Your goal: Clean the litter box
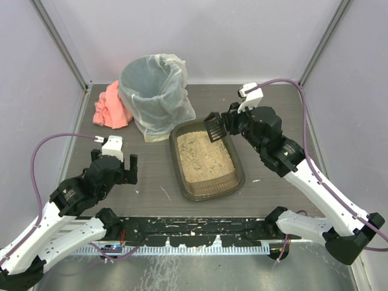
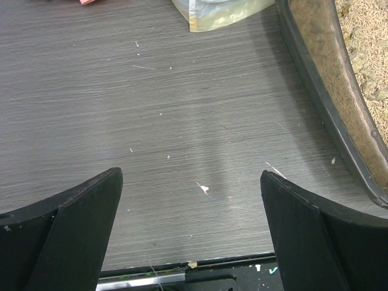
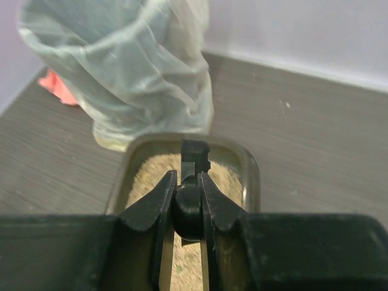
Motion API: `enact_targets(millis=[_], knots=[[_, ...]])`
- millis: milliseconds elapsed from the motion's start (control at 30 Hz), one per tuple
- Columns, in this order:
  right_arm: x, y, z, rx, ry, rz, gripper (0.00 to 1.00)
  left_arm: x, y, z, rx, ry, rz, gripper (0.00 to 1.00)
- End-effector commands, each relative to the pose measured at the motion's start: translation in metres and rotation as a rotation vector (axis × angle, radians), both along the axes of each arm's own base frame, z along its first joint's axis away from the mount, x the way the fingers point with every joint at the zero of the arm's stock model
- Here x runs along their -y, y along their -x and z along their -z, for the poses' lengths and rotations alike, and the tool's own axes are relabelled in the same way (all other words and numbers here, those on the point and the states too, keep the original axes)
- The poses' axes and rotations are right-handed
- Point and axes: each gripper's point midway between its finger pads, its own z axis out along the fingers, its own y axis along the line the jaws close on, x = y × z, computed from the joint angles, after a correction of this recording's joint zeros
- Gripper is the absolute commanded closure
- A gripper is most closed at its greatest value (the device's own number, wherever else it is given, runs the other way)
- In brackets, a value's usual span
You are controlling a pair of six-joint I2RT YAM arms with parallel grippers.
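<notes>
The litter box, a shallow dark tray of beige litter, sits mid-table; its rim also shows in the left wrist view and the right wrist view. My right gripper is shut on the handle of a black slotted scoop, held above the tray's far end. In the right wrist view the scoop sticks out between my fingers. My left gripper is open and empty over bare table left of the tray; its fingers frame only the tabletop.
A tall round bin with whitish plastic liner stands behind the tray's far left corner, seen also in the right wrist view. A pink cloth lies left of it. Pale lavender walls enclose the table. A black rail runs along the near edge.
</notes>
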Motion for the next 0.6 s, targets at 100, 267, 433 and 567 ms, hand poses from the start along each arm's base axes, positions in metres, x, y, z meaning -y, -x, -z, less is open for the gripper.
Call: enact_targets(millis=[100,267,433,567], knots=[[0.017,-0.021,0.045,-0.119,0.136,0.154,0.99,0.004,-0.007,-0.006,0.023,0.004,-0.004,0.02],[0.004,-0.036,0.059,-0.126,0.255,0.201,0.99,0.003,-0.007,-0.006,0.026,0.007,-0.005,0.02],[-0.014,-0.039,0.065,-0.097,0.393,0.261,0.99,0.002,-0.006,-0.007,0.033,0.012,-0.007,0.02],[-0.026,-0.04,0.072,-0.078,0.542,0.326,0.99,0.003,-0.006,-0.006,0.03,0.009,-0.007,0.02]])
